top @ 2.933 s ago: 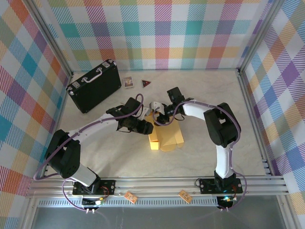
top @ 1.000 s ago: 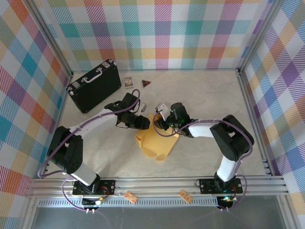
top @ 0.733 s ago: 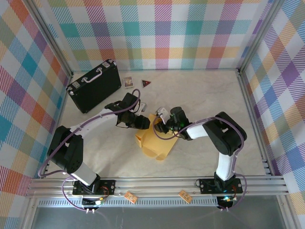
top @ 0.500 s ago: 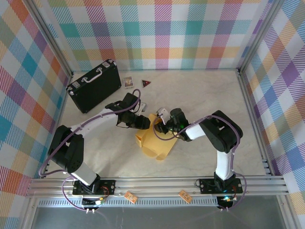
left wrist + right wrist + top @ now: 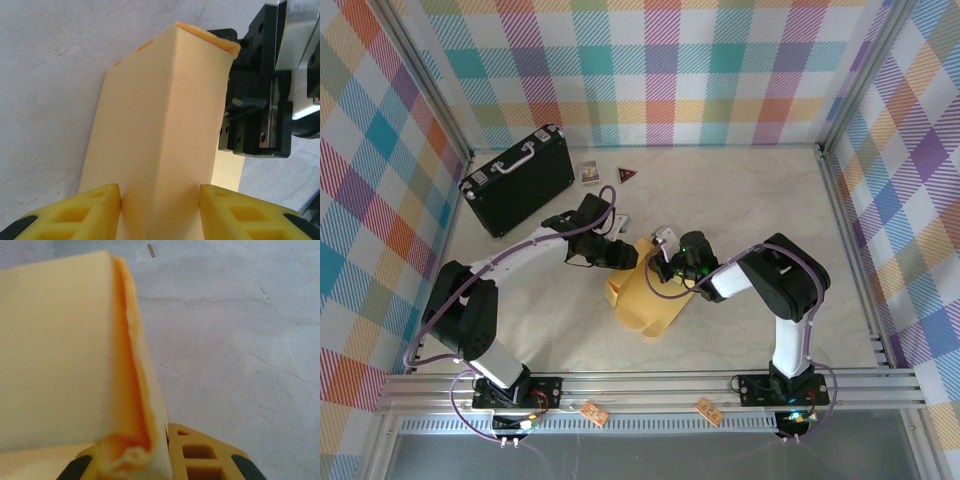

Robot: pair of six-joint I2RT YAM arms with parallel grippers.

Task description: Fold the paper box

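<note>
Cardboard of the paper box (image 5: 645,295), mid-frame, looks thin, light, bendy. Its fold is squeezed by the left fingers (image 5: 80,212), its edge pinched by the right fingers (image 5: 200,457); folds are best held.

Nothing legible turns up anywhere. The small card (image 5: 588,172) lying beside the black case (image 5: 517,179) has a printed face, but it is too small to read. The dark triangular piece (image 5: 627,175) next to it is just as unclear. The two orange tags (image 5: 592,412) hanging off the front rail (image 5: 650,385) show no readable marks either.
</note>
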